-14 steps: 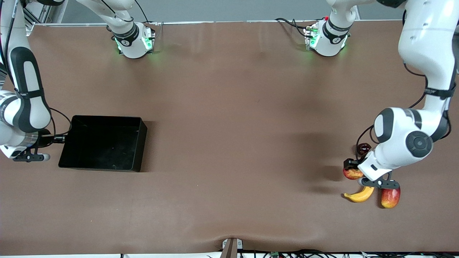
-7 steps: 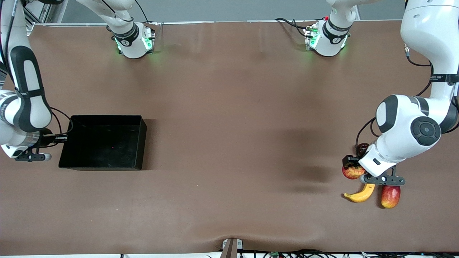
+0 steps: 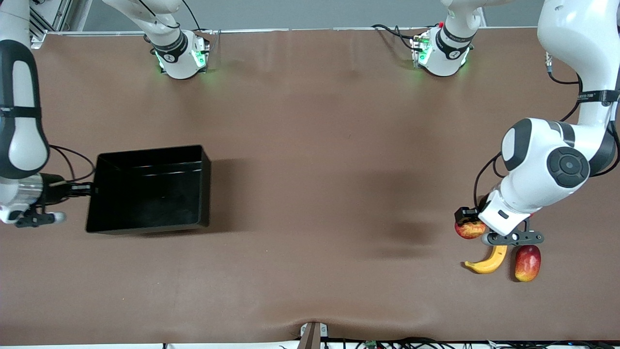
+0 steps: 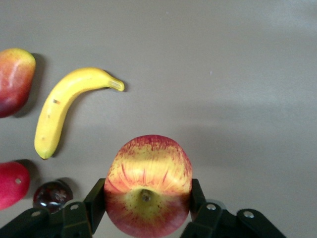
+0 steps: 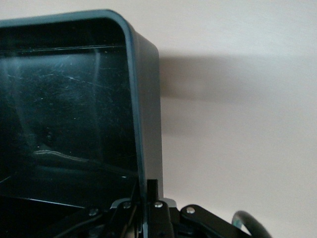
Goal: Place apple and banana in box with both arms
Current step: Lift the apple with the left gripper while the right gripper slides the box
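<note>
Nearest your front camera, you're seeing the mango (image 3: 527,262) and the banana (image 3: 488,260) lying side by side on the table (image 3: 310,160) at the left arm's end. Just above them, your left gripper (image 4: 147,210) is clamping the apple (image 4: 147,185) between both fingers (image 4: 95,204), holding it off the table over a spot beside the banana's tip. A red round fruit (image 4: 12,183) and a dark glossy ball (image 4: 52,195) are sitting near the banana too. At the right arm's end, your right gripper (image 5: 147,196) is pinching the wall of the box (image 3: 150,190), which is riding tilted, lifted clear of the table.
</note>
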`<action>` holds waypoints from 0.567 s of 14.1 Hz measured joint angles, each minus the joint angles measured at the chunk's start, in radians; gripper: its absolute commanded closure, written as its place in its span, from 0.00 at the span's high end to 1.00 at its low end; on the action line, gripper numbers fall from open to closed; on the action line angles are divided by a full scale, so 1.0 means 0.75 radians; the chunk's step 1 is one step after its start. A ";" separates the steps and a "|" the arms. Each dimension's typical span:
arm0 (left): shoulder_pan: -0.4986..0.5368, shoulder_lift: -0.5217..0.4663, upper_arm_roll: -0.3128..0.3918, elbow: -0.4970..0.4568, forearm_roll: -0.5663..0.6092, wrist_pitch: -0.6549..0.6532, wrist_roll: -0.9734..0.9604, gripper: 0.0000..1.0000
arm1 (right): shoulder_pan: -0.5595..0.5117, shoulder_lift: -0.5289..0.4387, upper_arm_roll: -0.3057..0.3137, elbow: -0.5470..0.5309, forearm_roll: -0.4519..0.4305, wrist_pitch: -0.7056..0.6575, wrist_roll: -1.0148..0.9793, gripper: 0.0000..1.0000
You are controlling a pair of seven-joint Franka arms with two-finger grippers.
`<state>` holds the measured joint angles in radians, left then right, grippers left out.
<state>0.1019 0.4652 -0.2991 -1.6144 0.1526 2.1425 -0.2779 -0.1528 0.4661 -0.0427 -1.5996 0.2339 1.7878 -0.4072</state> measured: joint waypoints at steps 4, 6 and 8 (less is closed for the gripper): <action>-0.049 -0.021 -0.008 0.000 0.000 -0.045 -0.126 0.00 | 0.172 0.001 0.024 0.000 0.106 0.007 0.146 0.00; -0.060 -0.042 -0.022 0.000 0.000 -0.066 -0.169 0.00 | 0.286 0.001 0.028 0.003 0.113 0.037 0.313 0.00; -0.061 -0.064 -0.053 0.000 0.000 -0.095 -0.230 0.00 | 0.401 0.002 0.030 0.003 0.114 0.101 0.492 0.00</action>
<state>0.0565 0.4169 -0.3390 -1.6142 0.1526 2.0713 -0.4507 0.1483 0.4673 -0.0204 -1.5974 0.3197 1.8638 -0.0383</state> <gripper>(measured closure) 0.304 0.943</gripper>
